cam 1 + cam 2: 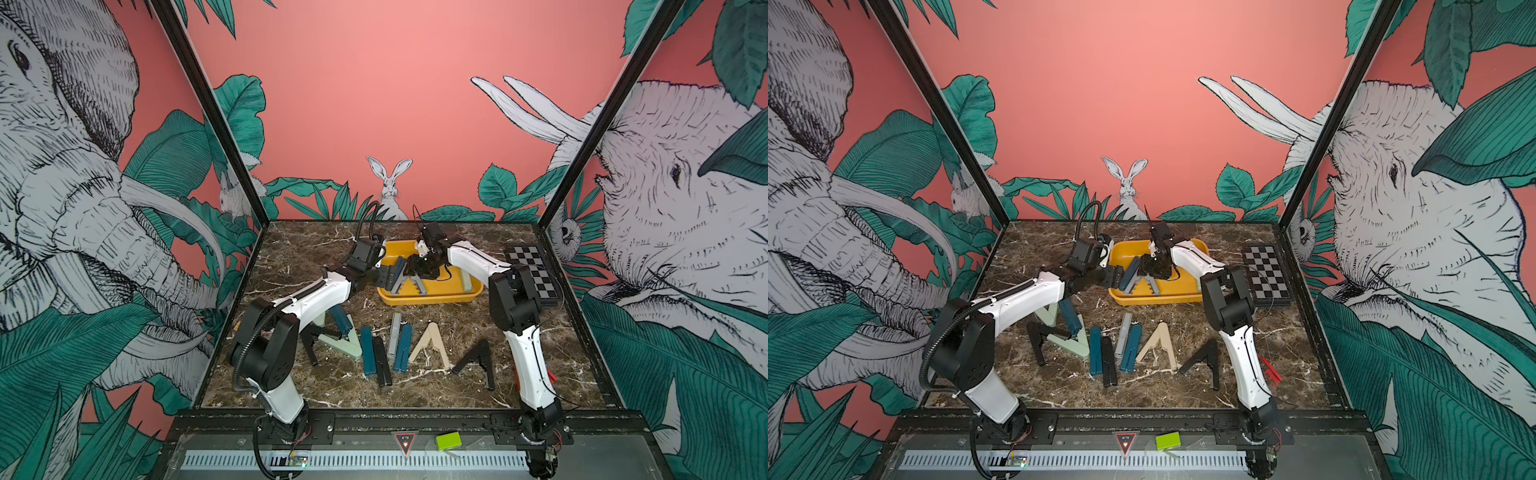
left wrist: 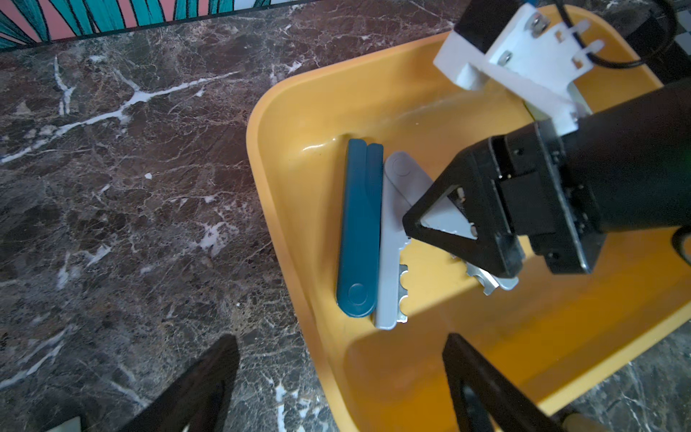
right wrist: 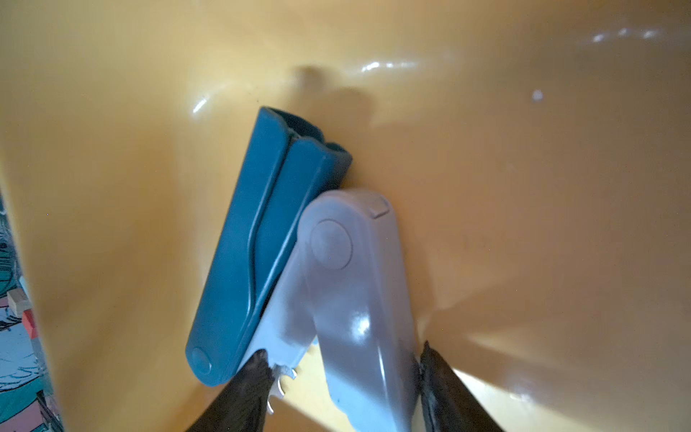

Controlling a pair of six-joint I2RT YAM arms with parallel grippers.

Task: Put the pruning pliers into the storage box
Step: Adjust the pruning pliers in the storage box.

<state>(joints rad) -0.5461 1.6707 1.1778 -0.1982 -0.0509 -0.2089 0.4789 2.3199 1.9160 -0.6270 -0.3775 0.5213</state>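
The right hand (image 3: 342, 368) is reaching down into the storage box (image 2: 299, 112), its fingers bracketing one arm of the grey pruning pliers (image 2: 390, 243). These are lying spread on the box floor, touching the folded teal pliers (image 2: 359, 232). Whether the hand is clamping that arm or only straddling it, I cannot tell. The left hand (image 2: 340, 336) is hovering wide open and empty over the box's left rim. If the right hand lifts before fully letting go, the hinged grey tool may swing, drag the teal one or hop over the low rim. The two hands are also working close together, risking a knock. Most other pliers (image 1: 432, 345) are waiting on the table (image 1: 415, 395).
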